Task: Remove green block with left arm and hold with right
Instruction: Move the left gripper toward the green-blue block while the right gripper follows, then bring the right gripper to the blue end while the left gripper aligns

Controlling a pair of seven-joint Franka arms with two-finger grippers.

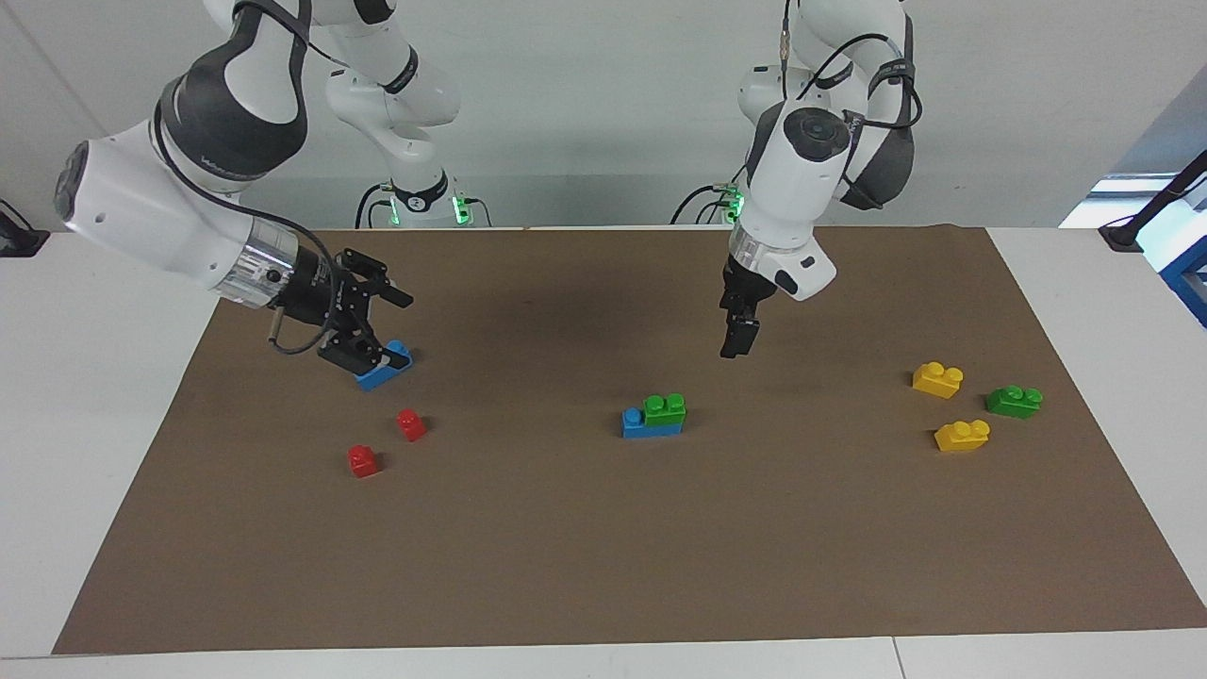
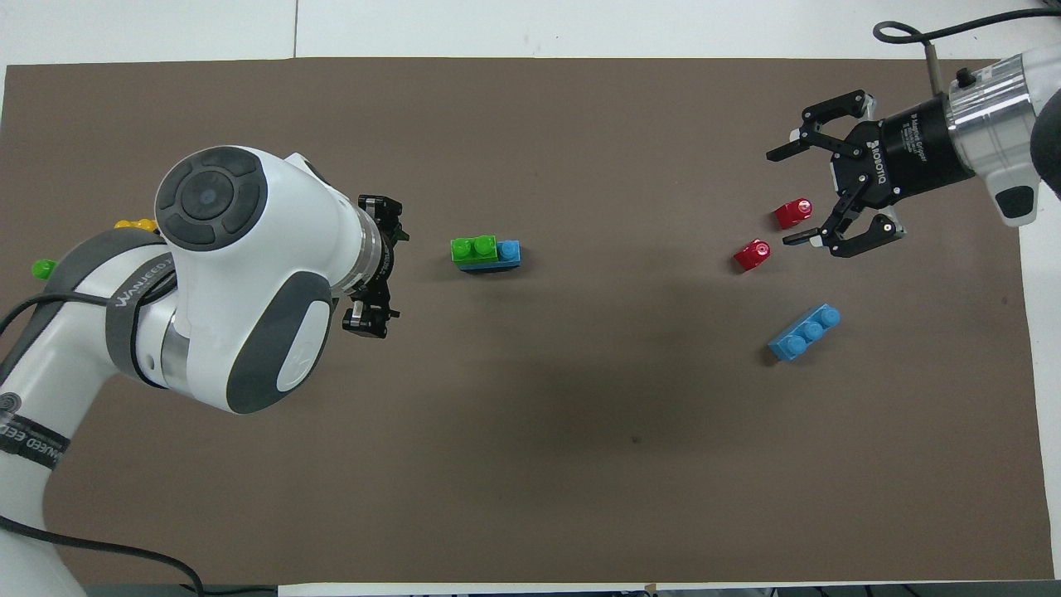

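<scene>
Brown paper covers the table (image 1: 603, 566). Right claw (image 1: 363, 325) hangs spread over the two red bricks. Mid-table, the green block (image 1: 666, 408) sits studded on a blue brick (image 1: 641, 426): light, rigid, slick; pinch its flat sides. Left claw (image 1: 738, 332) hovers spread.

Bare mat (image 1: 585, 547) around green block (image 1: 666, 407)

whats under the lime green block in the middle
The green block sits on a blue brick lying on the brown mat. One blue stud shows beside it; the studs beneath it are covered. Neither hand touches the stack.
</scene>
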